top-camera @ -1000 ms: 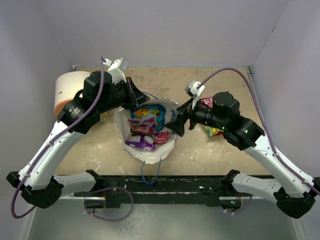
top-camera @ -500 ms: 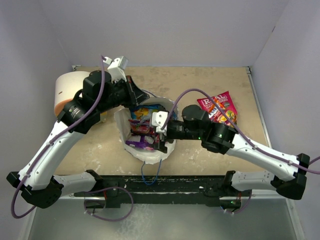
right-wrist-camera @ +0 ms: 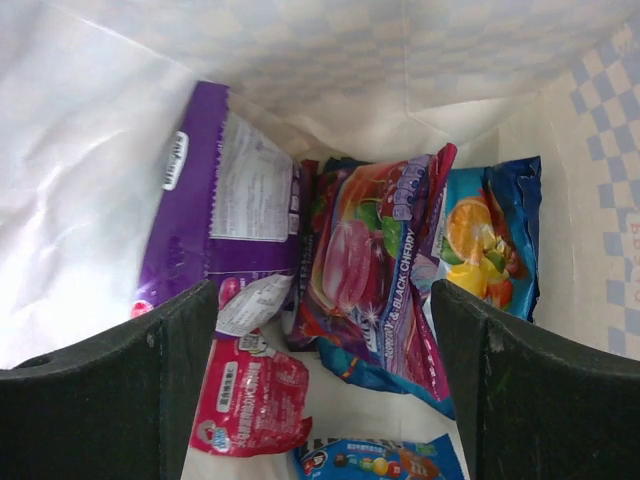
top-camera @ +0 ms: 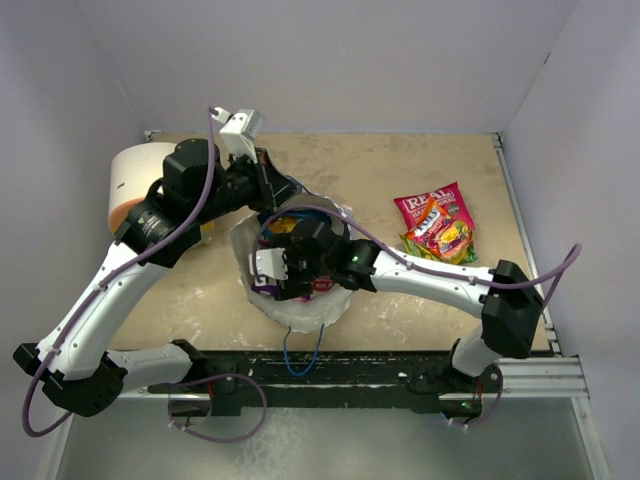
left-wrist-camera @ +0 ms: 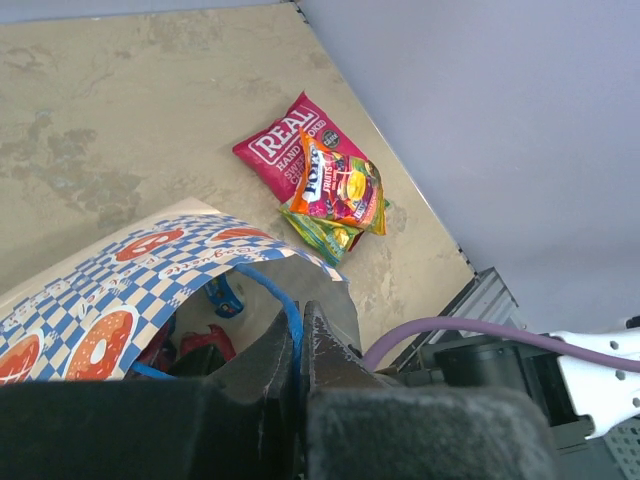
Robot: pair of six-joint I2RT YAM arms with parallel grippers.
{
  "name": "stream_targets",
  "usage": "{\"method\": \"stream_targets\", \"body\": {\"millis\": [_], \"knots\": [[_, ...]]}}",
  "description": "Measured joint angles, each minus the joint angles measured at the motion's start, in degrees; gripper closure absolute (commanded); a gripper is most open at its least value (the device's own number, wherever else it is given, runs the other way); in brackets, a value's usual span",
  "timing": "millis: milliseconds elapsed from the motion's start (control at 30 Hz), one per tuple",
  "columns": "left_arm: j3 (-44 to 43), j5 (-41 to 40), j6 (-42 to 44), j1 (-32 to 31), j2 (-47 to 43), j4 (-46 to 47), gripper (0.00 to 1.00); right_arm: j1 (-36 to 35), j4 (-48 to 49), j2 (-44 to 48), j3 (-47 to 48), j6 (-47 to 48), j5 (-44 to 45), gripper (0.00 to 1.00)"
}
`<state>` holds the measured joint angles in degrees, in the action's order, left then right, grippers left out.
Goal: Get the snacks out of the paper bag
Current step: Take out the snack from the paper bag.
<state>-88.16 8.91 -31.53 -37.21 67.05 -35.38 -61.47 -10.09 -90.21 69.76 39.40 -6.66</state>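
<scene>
The blue-and-white checkered paper bag [top-camera: 240, 262] stands mouth-up at the table's middle. My left gripper [top-camera: 270, 195] is shut on its blue cord handle [left-wrist-camera: 285, 305] at the far rim; the bag's checkered side [left-wrist-camera: 120, 280] shows in the left wrist view. My right gripper [top-camera: 283, 275] is open inside the bag, its fingertips [right-wrist-camera: 170, 380] either side of the packets. Inside lie a purple packet [right-wrist-camera: 200, 200], a berry-cherry packet [right-wrist-camera: 375, 270], a blue fruit packet [right-wrist-camera: 490, 240], a small red packet [right-wrist-camera: 250, 400] and a blue candy packet [right-wrist-camera: 375, 462]. A pink-red REAL packet [top-camera: 428, 208] and a yellow-green packet [top-camera: 445, 238] lie on the table at the right.
A white-and-orange cylinder [top-camera: 125, 185] stands at the far left behind my left arm. Grey walls close in the table on three sides. A metal rail [top-camera: 360, 362] runs along the near edge. My right arm stretches across the table from the bag to the right.
My right arm has swung left from beside the packets on the table and lowered its open gripper into the bag. My left gripper has kept its hold on the handle.
</scene>
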Motion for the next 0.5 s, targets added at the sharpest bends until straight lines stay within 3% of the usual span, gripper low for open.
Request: {"method": "stream_targets", "body": {"millis": [133,500], "knots": [[0.0,1.1,2.8,0.0,-0.1,0.3,1.00,0.4,1.4,-3.1,0.2,2.2,2.0,0.20],[1.8,3.6,8.8,0.0,-1.7,1.8,1.00,5.9,2.7,-10.1,4.1,2.6,2.8,0.21]]}}
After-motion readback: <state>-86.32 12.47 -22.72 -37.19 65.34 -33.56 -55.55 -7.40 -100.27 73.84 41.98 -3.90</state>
